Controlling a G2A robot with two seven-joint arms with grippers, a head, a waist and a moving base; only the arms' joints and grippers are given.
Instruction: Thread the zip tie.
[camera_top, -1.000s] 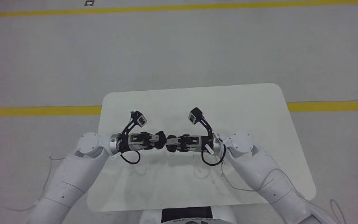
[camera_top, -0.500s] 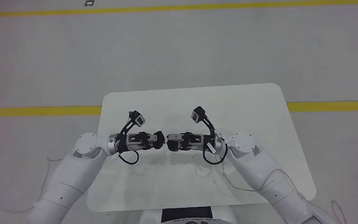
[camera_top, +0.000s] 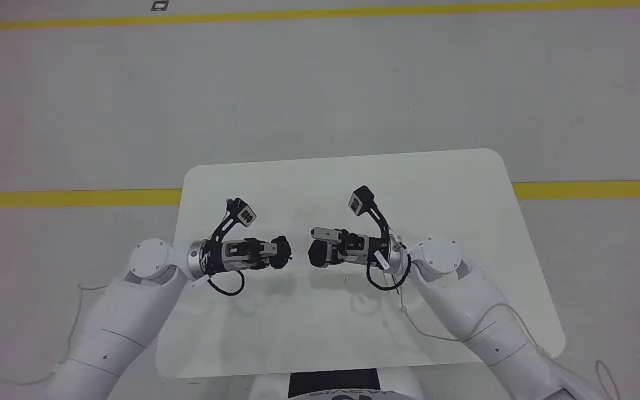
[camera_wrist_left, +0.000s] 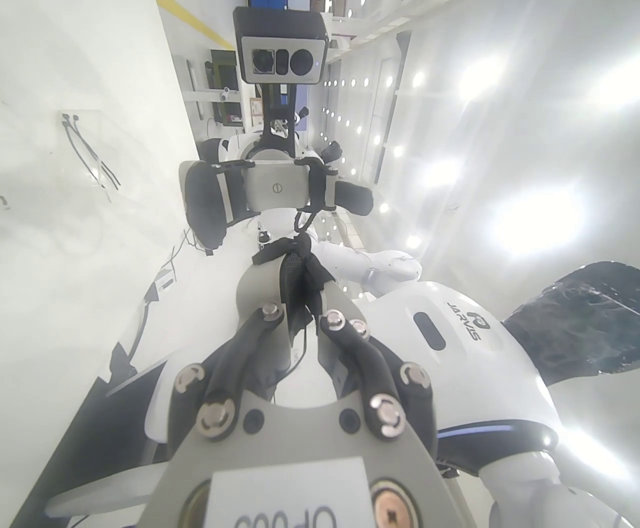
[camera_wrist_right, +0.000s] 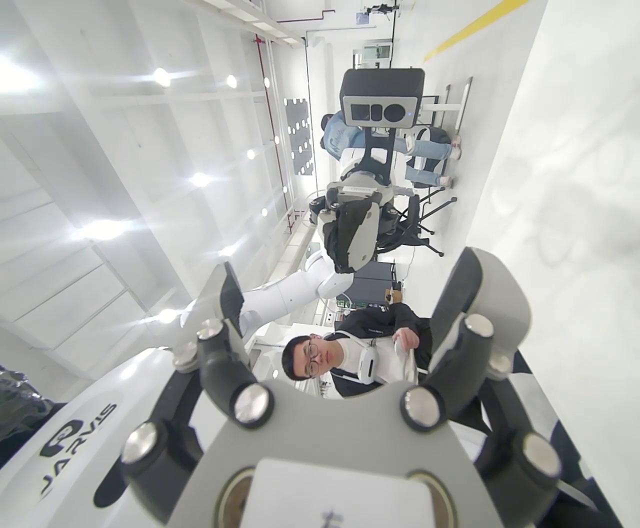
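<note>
1. Above the desk (camera_top: 450, 190), a little to the left of its middle and about halfway between the far and near edges, the left gripper (camera_top: 284, 246) and the right gripper (camera_top: 314, 247) faced each other tip to tip. A small gap lay between them, and neither touched the desk top.
2. On the left gripper the fingers (camera_wrist_left: 257, 295) were pressed together and clamped on the zip tie (camera_wrist_left: 292, 260). It showed as a black strip wedged between them, with a short crumpled end poking past the tips toward the right gripper.
3. How far the zip tie ran back between those fingers could not be told, since they hid the rest of it.
4. On the right gripper the fingers stood wide apart and held nothing. In the left wrist view they sat on either side of the gripper's metal palm, with the opening turned toward the zip tie's end, near it but not touching.
5. The zip tie was off the desk, held in the air in the gap between the two grippers. It was nearer the desk's left edge than its right edge.
6. The left arm came in over the desk's left edge and the right arm over the near edge, each from its own side. Their wrists were turned inward, so the two grippers lined up roughly parallel to that edge.
</note>
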